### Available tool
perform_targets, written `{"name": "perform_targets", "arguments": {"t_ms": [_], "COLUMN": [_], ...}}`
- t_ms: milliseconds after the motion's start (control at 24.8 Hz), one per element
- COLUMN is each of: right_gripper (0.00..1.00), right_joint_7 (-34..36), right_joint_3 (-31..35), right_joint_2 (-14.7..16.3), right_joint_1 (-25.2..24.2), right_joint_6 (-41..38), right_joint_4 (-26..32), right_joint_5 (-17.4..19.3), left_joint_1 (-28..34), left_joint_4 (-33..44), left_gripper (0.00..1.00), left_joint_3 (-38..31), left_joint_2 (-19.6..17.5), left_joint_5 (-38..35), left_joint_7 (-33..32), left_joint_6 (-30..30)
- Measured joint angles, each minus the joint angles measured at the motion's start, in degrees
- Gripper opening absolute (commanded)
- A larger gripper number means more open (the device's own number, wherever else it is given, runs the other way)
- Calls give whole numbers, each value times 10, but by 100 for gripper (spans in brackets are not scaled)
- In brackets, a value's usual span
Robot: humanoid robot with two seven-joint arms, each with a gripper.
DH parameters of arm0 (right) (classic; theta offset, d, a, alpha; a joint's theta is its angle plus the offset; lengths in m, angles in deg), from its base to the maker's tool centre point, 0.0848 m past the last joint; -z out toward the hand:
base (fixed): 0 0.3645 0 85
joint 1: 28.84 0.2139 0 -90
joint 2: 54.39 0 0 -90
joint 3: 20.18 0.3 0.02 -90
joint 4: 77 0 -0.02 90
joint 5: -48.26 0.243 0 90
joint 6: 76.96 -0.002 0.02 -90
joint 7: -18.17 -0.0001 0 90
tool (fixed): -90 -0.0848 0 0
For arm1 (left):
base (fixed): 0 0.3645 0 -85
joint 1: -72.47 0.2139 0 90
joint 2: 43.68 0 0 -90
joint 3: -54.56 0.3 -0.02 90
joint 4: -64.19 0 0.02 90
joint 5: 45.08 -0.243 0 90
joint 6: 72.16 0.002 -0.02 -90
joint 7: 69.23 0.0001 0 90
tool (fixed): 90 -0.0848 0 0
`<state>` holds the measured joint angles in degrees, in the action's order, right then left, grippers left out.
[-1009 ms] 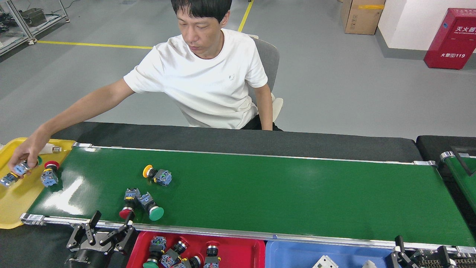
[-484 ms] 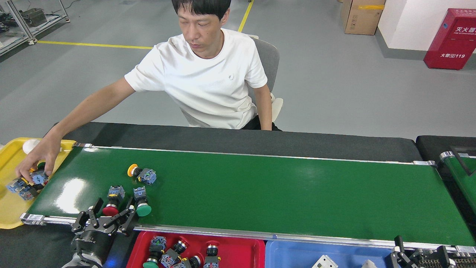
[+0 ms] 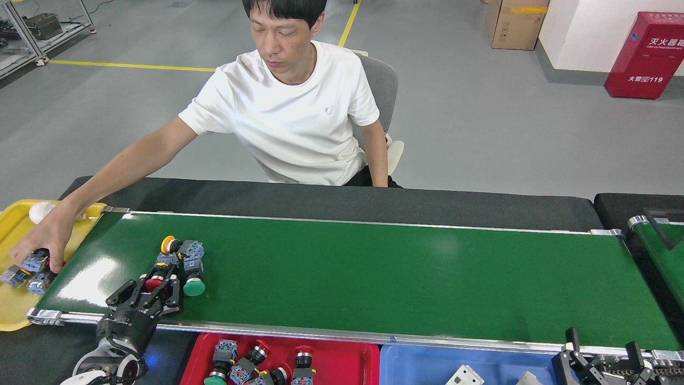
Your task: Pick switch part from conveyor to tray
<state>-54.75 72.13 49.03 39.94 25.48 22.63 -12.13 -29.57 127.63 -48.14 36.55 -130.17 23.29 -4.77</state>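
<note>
The left hand point(image 3: 152, 291), fingers closed around the red-capped switch part point(image 3: 154, 282) on the conveyor point(image 3: 374, 272), is best kept closed while lifting to the red tray point(image 3: 352, 357).

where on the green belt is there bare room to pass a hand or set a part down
The conveyor is bare from the green-capped switch rightward to its far roller. It is crowded at the left end: three switches cluster beside the left gripper, and the person's hand works over the yellow tray.
</note>
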Motion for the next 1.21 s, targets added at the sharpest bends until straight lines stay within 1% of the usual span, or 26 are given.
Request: {"name": "perform_targets", "arguments": {"t_ms": [81,161,283,404,484,565,606,686,767,807,848,1050,1130,1211], "right_gripper": [99,99,99,99,99,99,99,99,99,99,99,99,99,99], "right_joint_7": [-2,-6,-11,-12,-13,-13,-13,-13,-13,-13,-13,-13,-13,-13], "right_joint_3": [0,0,0,0,0,0,0,0,-1,-1,-2,-2,-2,-2], "right_joint_2": [0,0,0,0,0,0,0,0,-1,-1,-1,-2,-2,-2], "right_joint_1": [0,0,-1,-8,-13,-15,-15,-22,-29,-29,-29,-29,-29,-29], "right_joint_6": [0,-1,-2,-2,-2,-2,-2,-2,-2,-2,-2,-2,-2,-2], "right_joint_4": [0,0,1,7,8,8,9,9,9,9,9,9,9,9], "right_joint_5": [0,0,0,-1,-5,-12,-13,-16,-22,-25,-26,-27,-27,-27], "left_joint_1": [38,94,175,252,301,326,331,334,335,335,335,334,331,323], "left_joint_4": [47,113,210,298,341,358,362,365,365,365,365,363,362,360], "left_gripper": [3,3,3,4,5,8,15,35,67,93,100,100,100,100], "left_joint_3": [-1,-2,-2,-1,4,22,44,79,94,96,97,88,67,30], "left_joint_2": [-2,-4,-5,-1,5,7,3,-3,-4,-4,-3,2,15,44], "left_joint_5": [31,56,69,78,78,77,74,62,50,42,37,36,45,53], "left_joint_7": [0,0,0,0,0,-1,-2,1,2,2,2,3,5,2], "left_joint_6": [-5,-6,-10,-32,-44,-50,-52,-54,-56,-56,-56,-59,-57,-51]}}
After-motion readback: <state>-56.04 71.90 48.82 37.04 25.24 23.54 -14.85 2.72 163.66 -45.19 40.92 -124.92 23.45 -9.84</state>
